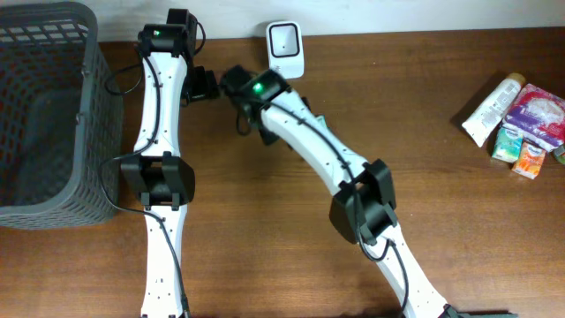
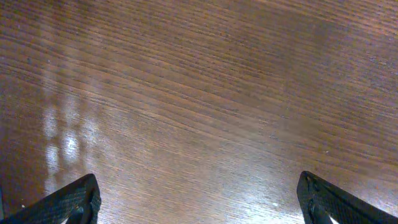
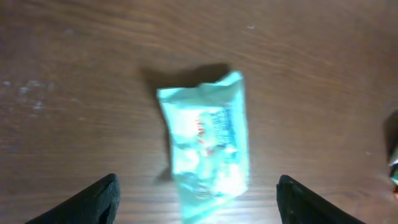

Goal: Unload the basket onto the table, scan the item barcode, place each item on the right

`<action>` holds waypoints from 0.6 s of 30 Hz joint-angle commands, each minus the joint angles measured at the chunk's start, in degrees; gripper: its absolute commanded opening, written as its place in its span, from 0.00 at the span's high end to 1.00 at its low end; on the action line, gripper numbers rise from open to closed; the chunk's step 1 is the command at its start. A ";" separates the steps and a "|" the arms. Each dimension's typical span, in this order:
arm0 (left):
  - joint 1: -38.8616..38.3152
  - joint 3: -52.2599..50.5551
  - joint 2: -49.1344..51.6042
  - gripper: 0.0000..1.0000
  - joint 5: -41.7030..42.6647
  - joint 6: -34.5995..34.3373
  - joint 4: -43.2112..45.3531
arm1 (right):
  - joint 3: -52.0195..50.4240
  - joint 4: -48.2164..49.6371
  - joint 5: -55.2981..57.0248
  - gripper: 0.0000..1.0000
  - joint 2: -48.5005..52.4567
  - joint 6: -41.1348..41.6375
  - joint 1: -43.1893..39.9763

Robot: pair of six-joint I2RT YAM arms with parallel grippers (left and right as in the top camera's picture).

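The teal packet [image 3: 205, 143] lies loose on the worktop [image 3: 311, 74] between the spread fingers of the right claw [image 3: 200, 199] — nothing pinches it. The left claw [image 2: 199, 199] is spread too, over bare wood. If the barcode faces down, or away from the white scanner [image 1: 285, 49], I'd expect no read — and the crinkly wrap could slip. Its print is too blurred to read.
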 commanded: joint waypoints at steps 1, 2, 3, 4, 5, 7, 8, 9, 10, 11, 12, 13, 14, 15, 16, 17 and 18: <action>-0.11 -0.20 -1.95 0.01 -0.63 -0.59 0.07 | 2.69 -2.34 -11.69 0.21 -0.98 -10.16 -7.37; -0.11 -0.20 -1.95 0.01 -0.63 -0.59 0.07 | 1.92 -2.38 -24.33 0.21 -0.94 -19.37 -10.71; -0.09 -0.20 -1.95 0.01 -0.66 -0.59 0.07 | 0.76 -2.51 -33.97 0.24 -0.94 -25.44 -13.25; -0.11 -0.20 -1.95 0.01 -0.63 -0.59 0.07 | -0.57 -2.38 -37.86 0.29 -0.94 -27.36 -15.30; -0.11 -0.20 -1.95 0.01 -0.66 -0.59 0.07 | -2.16 -1.90 -38.03 0.35 -0.94 -27.43 -16.85; -0.11 -0.20 -1.95 0.01 -0.66 -0.59 0.07 | -6.25 0.02 -38.53 0.40 -0.94 -27.41 -18.78; -0.11 -0.20 -1.95 0.01 -0.63 -0.59 0.07 | -8.15 1.64 -38.69 0.41 -0.94 -27.41 -18.80; -0.11 -0.20 -1.95 0.01 -0.63 -0.59 0.07 | -10.45 3.74 -39.19 0.41 -0.94 -27.39 -18.40; -0.11 -0.20 -1.95 0.01 -0.63 -0.59 0.07 | -11.72 5.05 -39.30 0.41 -0.94 -27.36 -18.08; -0.11 -0.20 -1.95 0.01 -0.66 -0.59 0.07 | -13.40 6.75 -39.28 0.42 -0.94 -27.30 -17.64; -0.11 -0.20 -1.95 0.01 -0.66 -0.59 0.07 | -15.10 8.68 -38.95 0.44 -0.94 -26.10 -17.18; -0.11 -0.20 -1.95 0.01 -0.66 -0.59 0.07 | -16.50 10.29 -37.79 0.55 -0.94 -24.46 -17.03; -0.11 -0.20 -1.95 0.01 -0.63 -0.59 0.07 | -17.29 11.45 -36.33 0.72 -0.94 -22.58 -16.85; -0.11 -0.20 -1.95 0.01 -0.63 -0.59 0.07 | -17.16 11.67 -35.41 0.79 -0.96 -21.35 -16.83; -0.11 -0.20 -1.95 0.01 -0.66 -0.59 0.07 | -16.00 11.15 -35.41 0.83 -1.11 -21.11 -16.83; -0.09 -0.20 -1.95 0.01 -0.66 -0.59 0.07 | -14.27 10.29 -35.41 0.86 -1.20 -21.11 -16.83; -0.09 -0.20 -1.95 0.01 -0.66 -0.59 0.07 | -11.63 9.38 -35.39 0.93 -1.29 -20.79 -16.72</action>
